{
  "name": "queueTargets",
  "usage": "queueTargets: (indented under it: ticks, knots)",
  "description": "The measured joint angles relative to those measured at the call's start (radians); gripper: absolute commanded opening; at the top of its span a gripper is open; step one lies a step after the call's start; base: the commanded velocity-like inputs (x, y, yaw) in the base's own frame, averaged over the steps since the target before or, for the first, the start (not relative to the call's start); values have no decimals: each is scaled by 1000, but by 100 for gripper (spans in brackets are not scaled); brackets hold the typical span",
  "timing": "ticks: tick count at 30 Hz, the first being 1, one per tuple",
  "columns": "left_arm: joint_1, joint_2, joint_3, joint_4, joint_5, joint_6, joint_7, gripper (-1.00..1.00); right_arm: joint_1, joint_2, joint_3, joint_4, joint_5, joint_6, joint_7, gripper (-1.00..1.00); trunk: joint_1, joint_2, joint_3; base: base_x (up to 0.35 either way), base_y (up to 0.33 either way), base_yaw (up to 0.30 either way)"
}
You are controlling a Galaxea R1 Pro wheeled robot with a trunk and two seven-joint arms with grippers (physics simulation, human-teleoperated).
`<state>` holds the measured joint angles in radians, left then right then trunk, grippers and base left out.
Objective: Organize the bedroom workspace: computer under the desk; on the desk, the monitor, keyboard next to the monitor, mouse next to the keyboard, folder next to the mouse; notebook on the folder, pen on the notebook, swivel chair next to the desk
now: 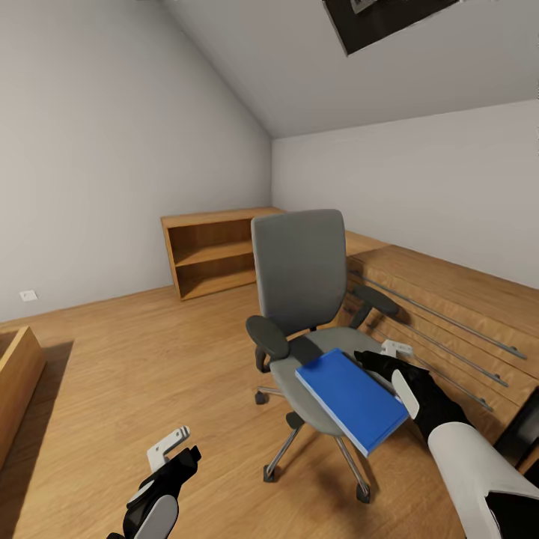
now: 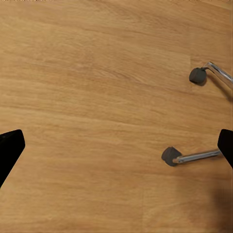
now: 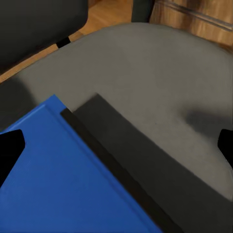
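Folder, blue and flat (image 1: 352, 398), overhangs grey swivel chair seat (image 1: 314, 352); right gripper (image 1: 397, 367) spread wide above it, left gripper (image 1: 176, 449) likewise released.

folder (image 1: 350, 399) on swivel chair (image 1: 307, 299)

no readable text, labels or signs
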<state>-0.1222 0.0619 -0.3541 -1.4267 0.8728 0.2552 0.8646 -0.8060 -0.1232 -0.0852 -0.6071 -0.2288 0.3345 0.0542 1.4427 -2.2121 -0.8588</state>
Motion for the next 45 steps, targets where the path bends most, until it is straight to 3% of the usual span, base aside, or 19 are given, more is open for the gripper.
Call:
queueTargets:
  ticks: [4,14,19,26,40,45]
  knots:
    - [0,0,0,0,0,0,0,100,11,1,0,-55,-3,38,0,100,0,0,6,0,0,0]
    - [0,0,0,0,0,-1,0,100,130,3,-7,-308,-14,184,-3,100,0,0,17,0,0,0]
    - [0,0,1,0,-1,0,0,100,161,3,-13,-381,-47,237,-4,100,0,0,18,0,0,0]
    - [0,0,1,0,-2,0,0,100,183,3,-16,-420,-114,265,-5,100,0,0,19,0,0,0]
    - [0,0,2,0,-4,0,0,100,188,7,-13,-439,-146,274,-7,100,0,0,19,0,0,0]
    - [0,0,1,0,-5,0,0,100,188,31,-13,-460,-160,275,-7,100,0,0,19,0,0,0]
